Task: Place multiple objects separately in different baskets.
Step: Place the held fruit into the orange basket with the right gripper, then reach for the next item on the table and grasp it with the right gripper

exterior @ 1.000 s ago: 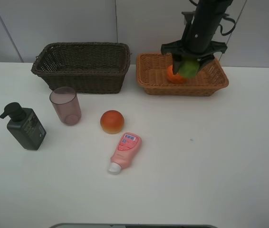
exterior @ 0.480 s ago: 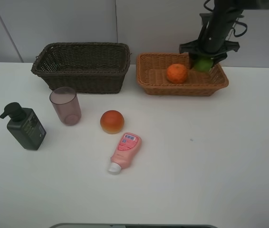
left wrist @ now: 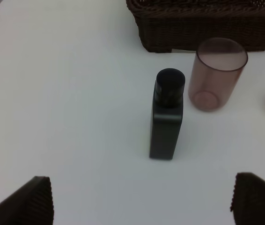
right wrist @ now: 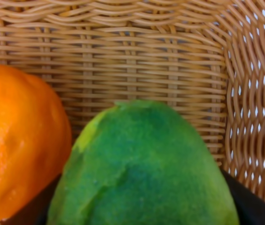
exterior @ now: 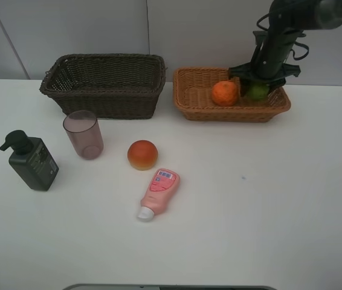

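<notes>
Two end effectors are mine, and the right end effector (exterior: pixel 257 83) is the one at work. It hangs low inside the light orange-tan basket (exterior: pixel 189 107), its jaws narrow, with the green lime (right wrist: pixel 142 168) between them. Dark jaw tips show close on either side of the fruit, but whether they grip it or merely flank it I cannot tell. The lime looks to be at or near the basket floor, close to the end wall. The orange (exterior: pixel 225 93) is just beside it on the side toward my other arm, perhaps touching.

I judge the step in hand to be the release. To do it well I should part the jaws only enough to free the lime, so that neither one shoves the orange or snags the weave. I should then lift straight up before swinging away. A round fruit could roll, so I want it resting before I rise.

Well apart from that end effector, out on the table (exterior: pixel 267 199), are the red-orange round fruit (exterior: pixel 142 154), the pink squeeze bottle (exterior: pixel 159 190) lying on its side, the mauve cup (exterior: pixel 83 134) and the pump bottle (left wrist: pixel 166 117). The dark brown basket (exterior: pixel 104 90) stands behind them. My left end effector (left wrist: pixel 146 201) hovers wide open and holds nothing, with the pump bottle upright just ahead of it and the cup a little farther on.
</notes>
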### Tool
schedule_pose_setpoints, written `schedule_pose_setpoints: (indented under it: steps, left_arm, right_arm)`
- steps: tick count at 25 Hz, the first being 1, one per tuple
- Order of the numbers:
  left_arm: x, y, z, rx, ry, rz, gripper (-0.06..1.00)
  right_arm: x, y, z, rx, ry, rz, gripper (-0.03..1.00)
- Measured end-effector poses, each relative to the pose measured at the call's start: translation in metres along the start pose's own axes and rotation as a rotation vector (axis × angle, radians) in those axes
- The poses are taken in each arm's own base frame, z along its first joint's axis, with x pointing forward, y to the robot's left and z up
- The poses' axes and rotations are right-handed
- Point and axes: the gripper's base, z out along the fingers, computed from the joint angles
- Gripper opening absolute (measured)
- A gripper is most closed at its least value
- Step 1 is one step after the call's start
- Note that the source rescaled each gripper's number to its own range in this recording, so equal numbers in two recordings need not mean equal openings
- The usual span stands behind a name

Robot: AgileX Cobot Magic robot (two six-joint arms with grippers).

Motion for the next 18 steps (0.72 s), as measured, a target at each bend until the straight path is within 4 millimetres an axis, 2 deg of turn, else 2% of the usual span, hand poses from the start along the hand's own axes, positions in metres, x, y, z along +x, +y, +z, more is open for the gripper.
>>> schedule_pose_setpoints:
  steps: [1,3,5,8,14,18]
  left_arm:
    - [0.000,0.000,0.000,0.000,0.000,0.000,0.98]
    - [0.000,0.000,0.000,0.000,0.000,0.000,0.98]
    - [0.000,0.000,0.000,0.000,0.000,0.000,0.98]
    - [0.000,0.000,0.000,0.000,0.000,0.000,0.98]
    - [0.000,0.000,0.000,0.000,0.000,0.000,0.98]
    - [0.000,0.000,0.000,0.000,0.000,0.000,0.98]
  right_arm:
    - [0.000,0.000,0.000,0.000,-0.001,-0.001,0.31]
    - [0.000,0.000,0.000,0.002,-0.005,-0.002,0.59]
    - [0.000,0.000,0.001,0.005,-0.005,-0.006,0.75]
    - [-0.002,-0.001,-0.007,-0.005,-0.022,0.004,0.83]
    - [-0.007,-0.003,-0.044,-0.015,-0.066,0.015,0.84]
    - [-0.003,0.008,-0.066,-0.016,-0.054,-0.024,0.86]
